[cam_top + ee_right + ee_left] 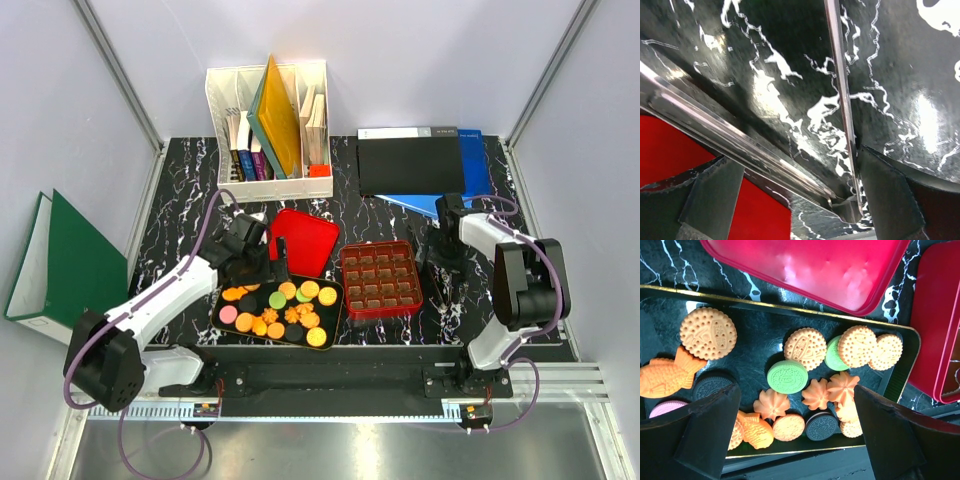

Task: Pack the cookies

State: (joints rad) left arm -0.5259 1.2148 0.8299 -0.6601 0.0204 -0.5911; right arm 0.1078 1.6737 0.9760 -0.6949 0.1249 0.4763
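The cookies (pixel 280 305) lie on a black tray (pixel 336 298); they are orange, yellow, green, pink and black, and some are flower- or fish-shaped. In the left wrist view a green cookie (pixel 787 376) sits mid-tray (pixel 760 340). My left gripper (pixel 268 265) (pixel 797 440) is open and empty above the tray. The red gridded tin (pixel 380 278) (pixel 940 340) stands right of the tray, and its cells look empty. My right gripper (pixel 447 272) (pixel 800 195) is right of the tin, its fingers against both arms of the metal tongs (pixel 843 100).
The red lid (pixel 303 238) (pixel 810 265) lies behind the tray. A white file holder with books (pixel 268 130) and black and blue folders (pixel 410 160) sit at the back. A green binder (pixel 60 260) leans off the table's left side.
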